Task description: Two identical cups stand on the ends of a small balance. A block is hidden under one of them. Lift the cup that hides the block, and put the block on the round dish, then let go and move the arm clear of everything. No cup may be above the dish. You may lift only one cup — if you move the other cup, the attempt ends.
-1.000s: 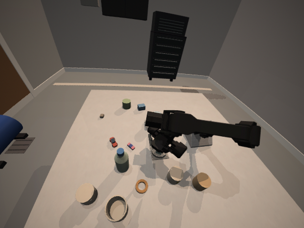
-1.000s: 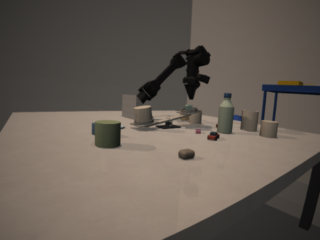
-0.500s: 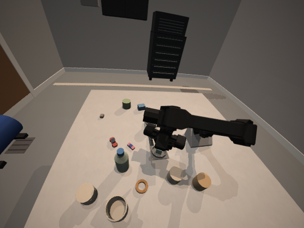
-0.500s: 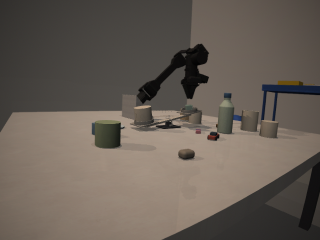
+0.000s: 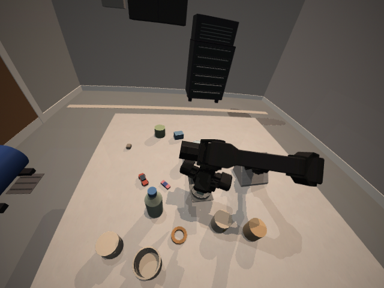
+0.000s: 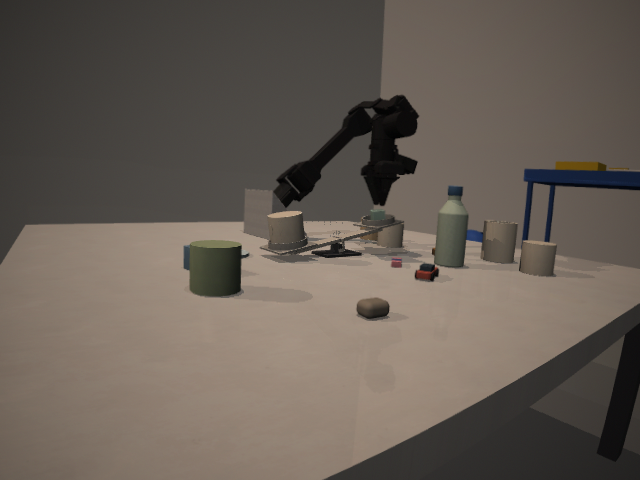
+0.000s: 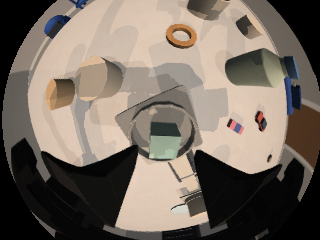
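Observation:
The balance is tilted. A tan cup stands upside down on its low end. The high end carries no cup. A pale green block lies uncovered there, inside a round rim. My gripper is open and empty just above the block, with its fingertips to either side in the wrist view. The pale round dish shows beyond the balance; in the top view the arm hides most of it. A tan cylinder stands beside the high end; I cannot tell whether it is the other cup.
An orange cylinder and an orange ring are near the high end. A bottle, toy cars, an open round container and another tan cylinder stand around. A green cylinder and blue block are beyond.

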Motion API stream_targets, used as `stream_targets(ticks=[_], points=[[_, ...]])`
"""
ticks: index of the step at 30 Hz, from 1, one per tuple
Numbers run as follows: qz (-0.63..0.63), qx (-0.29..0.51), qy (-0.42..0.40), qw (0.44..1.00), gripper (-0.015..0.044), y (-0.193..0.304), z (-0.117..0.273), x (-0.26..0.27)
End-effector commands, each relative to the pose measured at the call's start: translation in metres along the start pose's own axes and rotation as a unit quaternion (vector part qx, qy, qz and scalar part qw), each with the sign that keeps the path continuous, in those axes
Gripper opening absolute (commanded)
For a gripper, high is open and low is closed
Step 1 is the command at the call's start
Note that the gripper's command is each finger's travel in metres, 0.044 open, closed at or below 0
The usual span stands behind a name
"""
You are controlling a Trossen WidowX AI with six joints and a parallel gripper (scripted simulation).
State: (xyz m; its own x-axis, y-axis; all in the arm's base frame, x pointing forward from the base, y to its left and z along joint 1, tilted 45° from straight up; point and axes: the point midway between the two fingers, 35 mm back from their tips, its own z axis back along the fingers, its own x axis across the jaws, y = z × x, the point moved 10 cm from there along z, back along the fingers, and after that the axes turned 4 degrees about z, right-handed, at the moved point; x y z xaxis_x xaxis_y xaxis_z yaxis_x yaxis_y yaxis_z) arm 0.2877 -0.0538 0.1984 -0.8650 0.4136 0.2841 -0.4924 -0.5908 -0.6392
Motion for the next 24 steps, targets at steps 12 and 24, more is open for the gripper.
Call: stream_targets(ticks=[12, 24], points=[[-0.003, -0.001, -0.005, 1.000, 0.0260, 0.000, -0.026, 0.002], [-0.003, -0.001, -0.005, 1.000, 0.0142, 0.000, -0.033, 0.002]])
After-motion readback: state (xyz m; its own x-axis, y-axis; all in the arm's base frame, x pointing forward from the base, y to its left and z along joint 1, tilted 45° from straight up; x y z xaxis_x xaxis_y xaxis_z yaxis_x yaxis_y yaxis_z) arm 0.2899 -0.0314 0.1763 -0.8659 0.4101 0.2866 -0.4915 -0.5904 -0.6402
